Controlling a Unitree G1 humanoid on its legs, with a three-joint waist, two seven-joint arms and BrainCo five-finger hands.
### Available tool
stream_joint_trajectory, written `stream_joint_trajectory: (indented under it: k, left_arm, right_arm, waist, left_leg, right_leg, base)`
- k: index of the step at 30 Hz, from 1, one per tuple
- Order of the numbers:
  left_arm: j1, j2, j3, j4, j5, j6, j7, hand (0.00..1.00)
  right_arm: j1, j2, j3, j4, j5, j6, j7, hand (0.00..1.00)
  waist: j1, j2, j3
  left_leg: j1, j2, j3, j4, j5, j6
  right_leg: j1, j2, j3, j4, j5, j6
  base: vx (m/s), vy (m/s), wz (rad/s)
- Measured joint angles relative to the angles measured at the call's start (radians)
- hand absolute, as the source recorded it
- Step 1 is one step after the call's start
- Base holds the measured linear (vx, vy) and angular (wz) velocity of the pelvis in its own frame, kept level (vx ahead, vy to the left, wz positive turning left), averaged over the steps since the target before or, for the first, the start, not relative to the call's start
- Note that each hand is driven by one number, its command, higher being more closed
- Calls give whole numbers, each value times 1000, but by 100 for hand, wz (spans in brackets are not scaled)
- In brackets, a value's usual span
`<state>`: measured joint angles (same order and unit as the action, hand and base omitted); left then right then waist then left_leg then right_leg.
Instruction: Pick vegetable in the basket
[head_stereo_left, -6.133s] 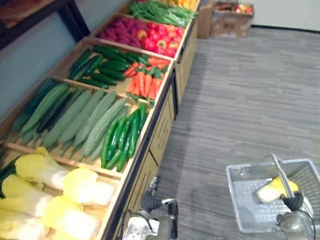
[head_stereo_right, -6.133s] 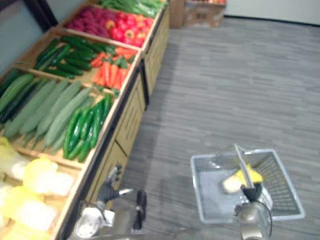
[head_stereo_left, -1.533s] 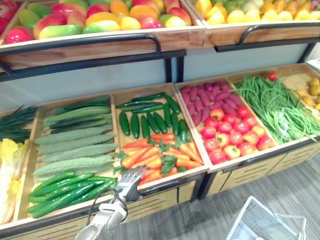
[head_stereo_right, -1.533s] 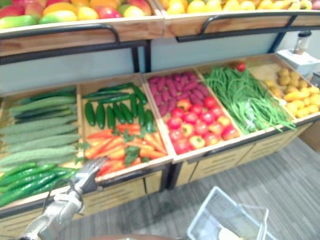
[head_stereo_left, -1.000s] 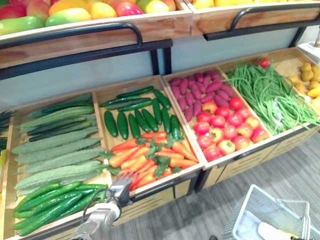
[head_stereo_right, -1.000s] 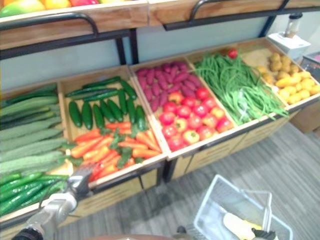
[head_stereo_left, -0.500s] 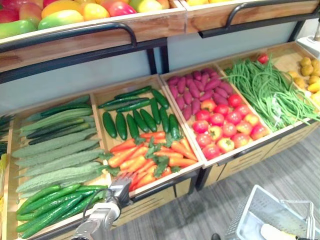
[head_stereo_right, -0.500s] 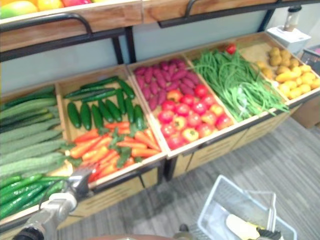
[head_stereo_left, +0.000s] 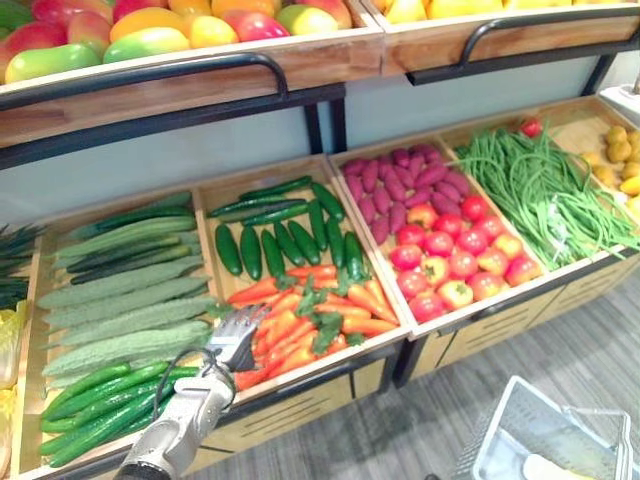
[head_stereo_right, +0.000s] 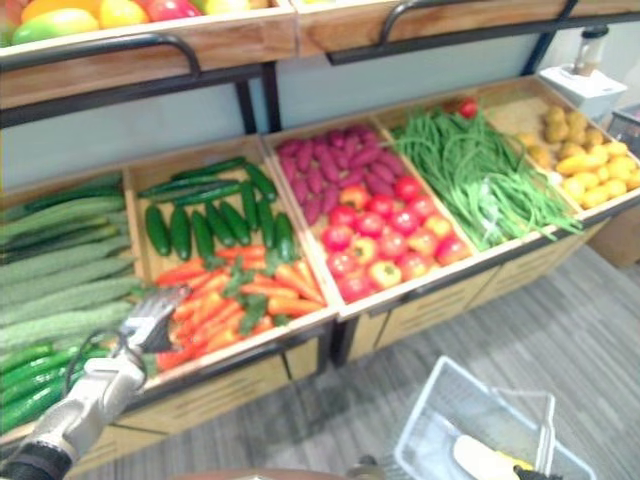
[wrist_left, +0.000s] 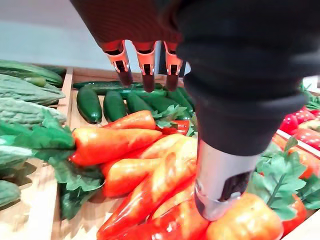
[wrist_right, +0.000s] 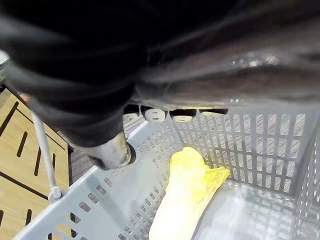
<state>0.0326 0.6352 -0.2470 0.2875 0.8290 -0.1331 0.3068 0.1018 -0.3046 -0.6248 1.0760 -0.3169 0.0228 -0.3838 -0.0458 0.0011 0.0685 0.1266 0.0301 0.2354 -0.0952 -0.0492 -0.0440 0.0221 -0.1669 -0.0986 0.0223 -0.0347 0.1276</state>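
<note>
Left eye view: the left hand is being brought forward over the carrots, fingers released, nothing being grasped. A carrot pick is being set up; a cabbage is being carried in the basket at 5 o'clock.
</note>
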Motion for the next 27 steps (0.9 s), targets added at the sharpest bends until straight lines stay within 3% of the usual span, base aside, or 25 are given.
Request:
stream_joint_trajectory:
  k: [7, 12, 22, 27]
  left_arm:
    - [-7, 1, -15, -17, -1, -10, -1, 0]
    - [-52, -4, -66, 81, -1, -6, -1, 0]
    - [-149, -43, -99, 321, 0, 42, 4, 0]
    - [-223, -63, -82, 441, 1, 79, 60, 0]
  right_arm:
    - [15, 16, -9, 0, 0, 2, 3, 100]
    - [10, 16, -7, -1, 0, 9, 4, 100]
    - [-23, 15, 4, 0, -1, 10, 3, 100]
    - [-65, 11, 11, 0, -1, 11, 2, 100]
  waist:
    - [4, 0, 0]
    - [2, -1, 0]
    - [-7, -15, 14]
    - [-12, -21, 36]
  left_leg:
    - [1, 1, 1, 0, 0, 0]
    - [1, 3, 7, 0, 0, -1]
    - [-14, 8, 39, 0, -4, -6]
    - [-27, 10, 57, 0, -5, -7]
  right_leg:
    - [1, 0, 0, 0, 0, 0]
    - [-2, 3, 6, 0, 0, 0]
    - [-38, 12, 36, -2, 2, 3]
    - [-56, 16, 55, -7, 11, 2]
  base:
    - [-9, -3, 0]
    - [-30, -10, -3]
    - [-30, -12, -9]
    - [-8, -9, -11]
